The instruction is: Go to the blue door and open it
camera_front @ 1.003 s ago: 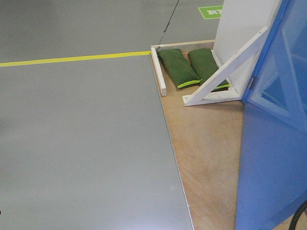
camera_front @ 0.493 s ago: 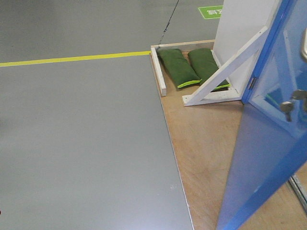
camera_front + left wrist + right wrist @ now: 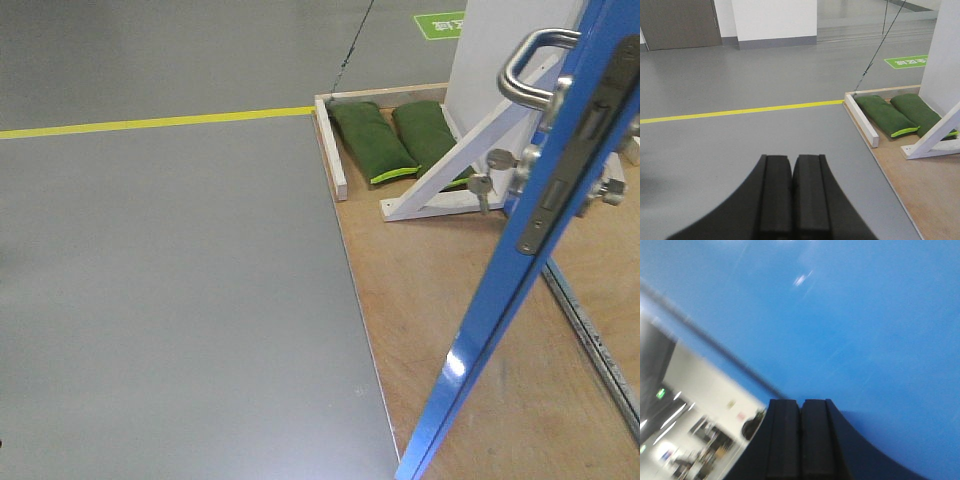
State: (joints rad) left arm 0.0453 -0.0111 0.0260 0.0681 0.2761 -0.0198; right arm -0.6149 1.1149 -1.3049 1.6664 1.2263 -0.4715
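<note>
Floor [image 3: 170, 300], grey and crossed by a yellow line [image 3: 150, 124] at upper left, fills the left of the front view. A wooden platform [image 3: 430, 290] takes the right side. The blue door [image 3: 470, 335] stands on it, edge-on, slanting from the upper right corner down to bottom centre (its glossy face fills the right wrist view). A metal rail [image 3: 590, 330] runs along the platform at lower right, beyond the door. A white brace [image 3: 470, 140] leans at upper right, and a low white batten [image 3: 330, 150] borders the platform's corner; two green sandbags [image 3: 372, 140] lie side by side between them. On the door's edge sit the silver handle [image 3: 520, 60] and dark latch plate [image 3: 552, 190].

The left gripper [image 3: 792, 195] is clenched on nothing, above bare floor. The right gripper [image 3: 800, 440] is likewise pressed together, near the door's face; contact cannot be told.
</note>
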